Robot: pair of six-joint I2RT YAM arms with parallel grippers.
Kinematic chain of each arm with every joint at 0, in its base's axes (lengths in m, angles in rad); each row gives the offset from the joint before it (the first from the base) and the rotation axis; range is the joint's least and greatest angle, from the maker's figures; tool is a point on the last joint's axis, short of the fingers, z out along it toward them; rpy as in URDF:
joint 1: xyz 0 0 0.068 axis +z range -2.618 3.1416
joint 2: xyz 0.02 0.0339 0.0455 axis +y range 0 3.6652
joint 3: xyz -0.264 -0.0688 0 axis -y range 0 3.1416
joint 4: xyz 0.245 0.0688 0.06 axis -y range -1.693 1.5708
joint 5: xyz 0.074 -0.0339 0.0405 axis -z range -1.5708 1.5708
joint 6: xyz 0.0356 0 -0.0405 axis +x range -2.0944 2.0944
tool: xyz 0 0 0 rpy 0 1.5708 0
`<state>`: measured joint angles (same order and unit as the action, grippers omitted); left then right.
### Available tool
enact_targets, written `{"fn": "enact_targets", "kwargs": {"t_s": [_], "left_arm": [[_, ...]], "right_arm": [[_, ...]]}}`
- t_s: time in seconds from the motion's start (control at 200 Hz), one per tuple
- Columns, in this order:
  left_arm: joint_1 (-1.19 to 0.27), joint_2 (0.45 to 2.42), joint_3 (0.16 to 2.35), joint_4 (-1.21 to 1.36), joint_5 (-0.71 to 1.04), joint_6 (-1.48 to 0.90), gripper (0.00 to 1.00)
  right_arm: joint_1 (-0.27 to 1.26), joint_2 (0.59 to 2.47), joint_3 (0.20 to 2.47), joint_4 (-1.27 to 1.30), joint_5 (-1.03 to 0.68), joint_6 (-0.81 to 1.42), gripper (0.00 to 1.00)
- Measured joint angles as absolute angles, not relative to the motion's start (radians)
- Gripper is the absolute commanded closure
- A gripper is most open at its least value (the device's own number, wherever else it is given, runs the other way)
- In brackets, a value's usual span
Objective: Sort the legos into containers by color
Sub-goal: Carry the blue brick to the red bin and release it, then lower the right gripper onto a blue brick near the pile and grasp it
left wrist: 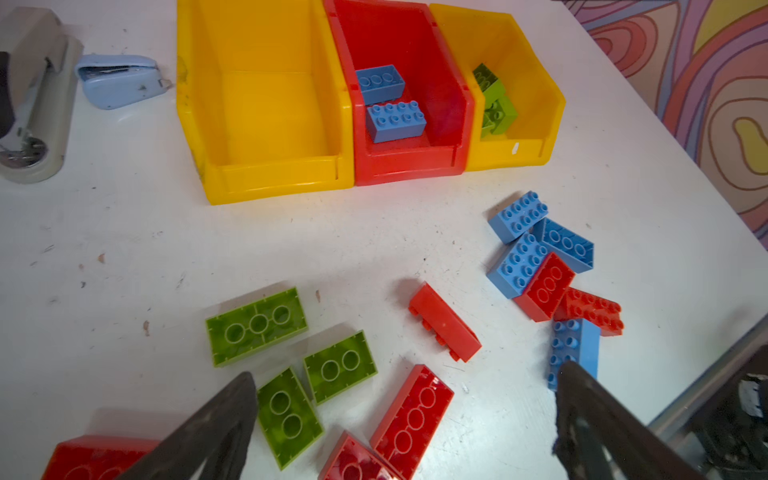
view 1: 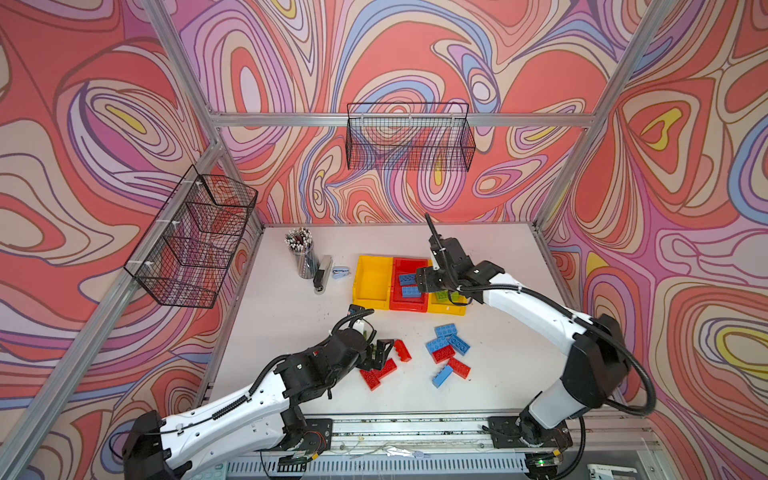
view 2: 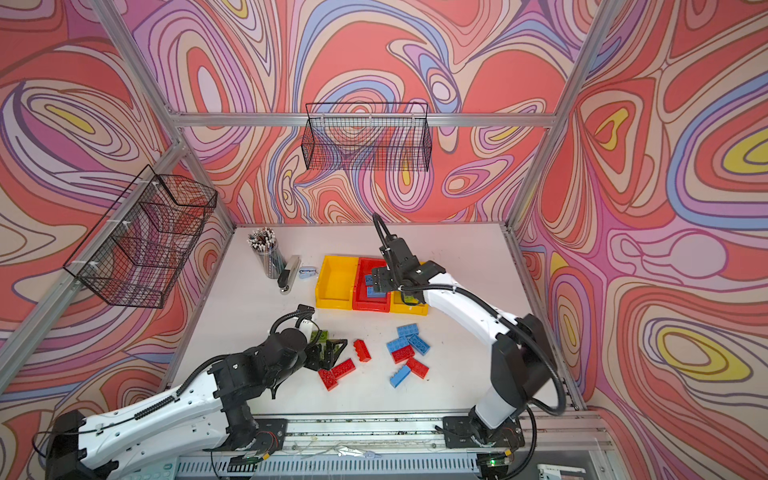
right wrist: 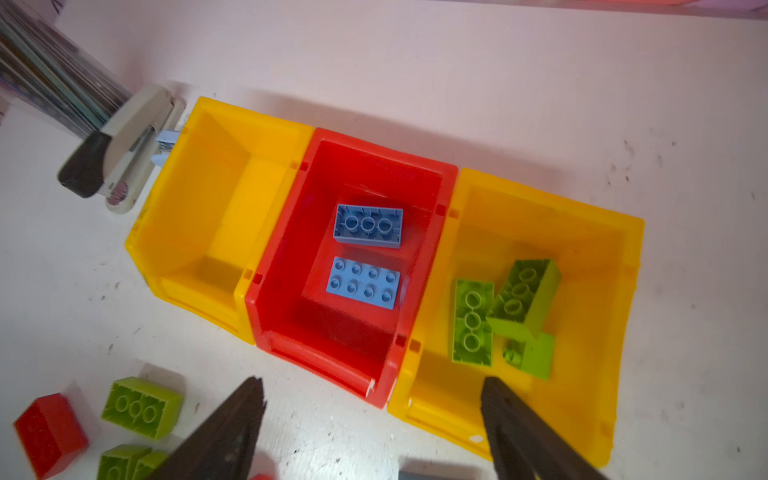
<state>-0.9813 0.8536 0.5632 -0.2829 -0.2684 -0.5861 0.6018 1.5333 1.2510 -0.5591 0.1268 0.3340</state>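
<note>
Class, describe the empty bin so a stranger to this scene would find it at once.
On the white table, three joined bins stand in a row. The empty bin is the yellow end one beside the grey stapler. Its red neighbour holds blue bricks and the other yellow bin green ones.

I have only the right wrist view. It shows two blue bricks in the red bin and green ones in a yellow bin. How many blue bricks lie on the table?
Observer: Four blue bricks lie on the table, in front of the bins. They are in one group with two red bricks.
Operator: Thank you. And where is the left gripper?
Observer: The left gripper is open. It is above other red bricks, to the left of that group.
</note>
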Motion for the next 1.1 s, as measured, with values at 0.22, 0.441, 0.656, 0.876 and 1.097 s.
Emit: {"fn": "enact_targets", "kwargs": {"t_s": [0.22, 0.441, 0.656, 0.876, 1.097], "left_arm": [[-0.983, 0.942, 0.566, -0.166, -0.137, -0.578, 0.00], [-1.009, 0.959, 0.560, -0.102, -0.092, -0.607, 0.00], [-1.023, 0.933, 0.493, -0.065, -0.096, -0.654, 0.00], [-1.027, 0.929, 0.457, -0.064, -0.110, -0.677, 0.00], [-1.028, 0.916, 0.434, -0.056, -0.125, -0.685, 0.00]], "right_arm": [[0.601, 1.340, 0.960, -0.557, 0.126, 0.372, 0.02], [0.601, 1.317, 0.807, -0.535, 0.090, 0.390, 0.02], [0.601, 1.374, 0.786, -0.474, 0.062, 0.387, 0.02], [0.601, 1.454, 0.785, -0.425, 0.053, 0.387, 0.07], [0.601, 1.535, 0.785, -0.396, 0.055, 0.407, 0.13]]}}
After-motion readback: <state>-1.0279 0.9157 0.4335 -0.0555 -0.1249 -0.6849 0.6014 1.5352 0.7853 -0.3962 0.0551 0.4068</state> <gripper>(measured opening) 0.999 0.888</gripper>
